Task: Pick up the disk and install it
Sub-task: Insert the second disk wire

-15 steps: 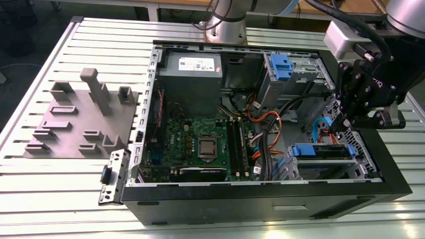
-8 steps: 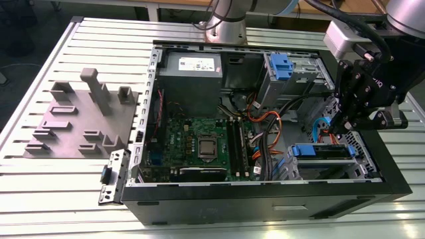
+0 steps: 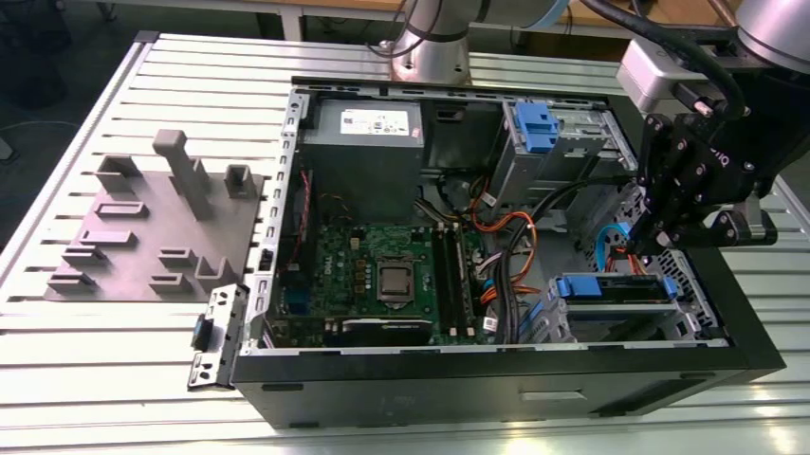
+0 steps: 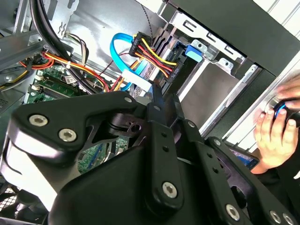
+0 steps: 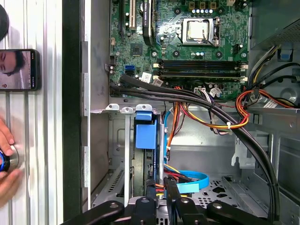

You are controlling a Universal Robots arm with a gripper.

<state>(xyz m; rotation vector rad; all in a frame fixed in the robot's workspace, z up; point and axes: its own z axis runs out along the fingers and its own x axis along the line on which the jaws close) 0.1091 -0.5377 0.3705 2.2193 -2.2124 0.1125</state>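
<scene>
Most of the disk [image 5: 145, 136] is sitting hidden in its bay; gripper [image 5: 159, 197] is hovering close above, jaws narrow, their grip unclear.

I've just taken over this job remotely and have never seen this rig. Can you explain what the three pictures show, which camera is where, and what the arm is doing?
The exterior view looks down from off the arm at an open computer case lying on a slatted metal table. Inside are a green motherboard, a grey power supply and bundles of coloured cables. A grey fixture plate lies on the exterior view's left.

The black mechanism at the exterior view's right is the gripper, lowered over the drive cage. The two wrist views come from cameras riding on the arm, looking past the gripper into the case. In the first wrist view it sits at the blue-framed disk, standing on edge in the bay.

A person's hand rests outside the case, beside a phone.
</scene>
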